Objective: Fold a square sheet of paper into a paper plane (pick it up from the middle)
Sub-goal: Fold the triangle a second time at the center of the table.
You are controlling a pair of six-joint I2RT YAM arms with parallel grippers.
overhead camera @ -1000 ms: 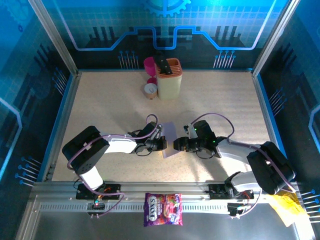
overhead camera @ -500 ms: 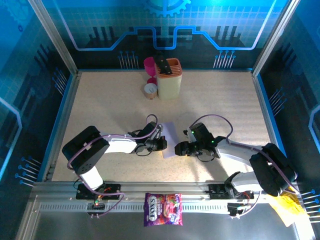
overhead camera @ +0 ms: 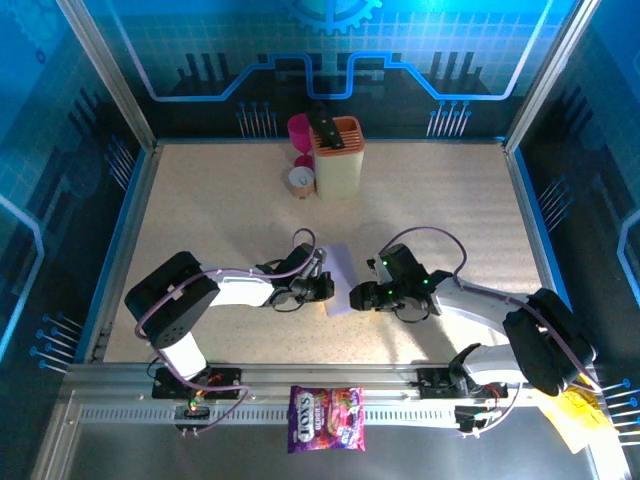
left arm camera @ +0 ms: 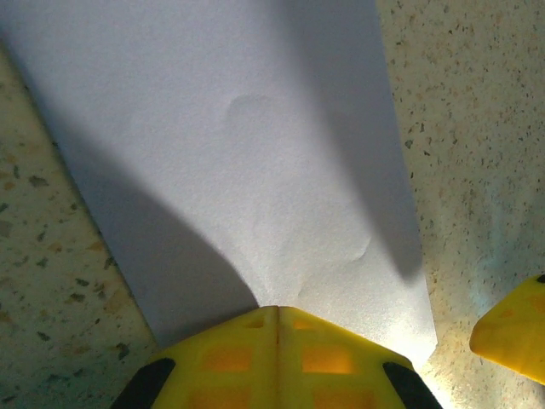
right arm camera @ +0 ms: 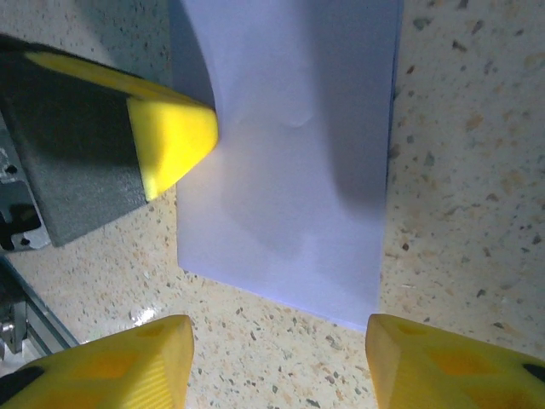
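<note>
The square sheet of paper point(overhead camera: 338, 280), pale lilac, lies on the speckled table as a narrow folded strip between the two grippers. My left gripper point(overhead camera: 326, 288) is shut, its yellow tips together and resting on the paper's point(left arm camera: 255, 153) left edge, as the left wrist view shows at my left gripper point(left arm camera: 277, 311). My right gripper point(overhead camera: 355, 296) stands open just off the strip's right side. In the right wrist view its fingers point(right arm camera: 140, 358) straddle bare table short of the paper's point(right arm camera: 289, 170) near edge, holding nothing. The left gripper's yellow fingertip point(right arm camera: 174, 136) touches the sheet there.
A cream and orange knife block point(overhead camera: 338, 155), a pink cup point(overhead camera: 299, 130) and a small round tin point(overhead camera: 300, 180) stand at the back centre. A printed sweets bag point(overhead camera: 326, 418) lies on the front rail, yellow crumpled paper point(overhead camera: 575, 415) at the right corner.
My right gripper has drawn slightly back from the paper, toward the near edge, its arm shifting a little. The left gripper and the paper have stayed put.
</note>
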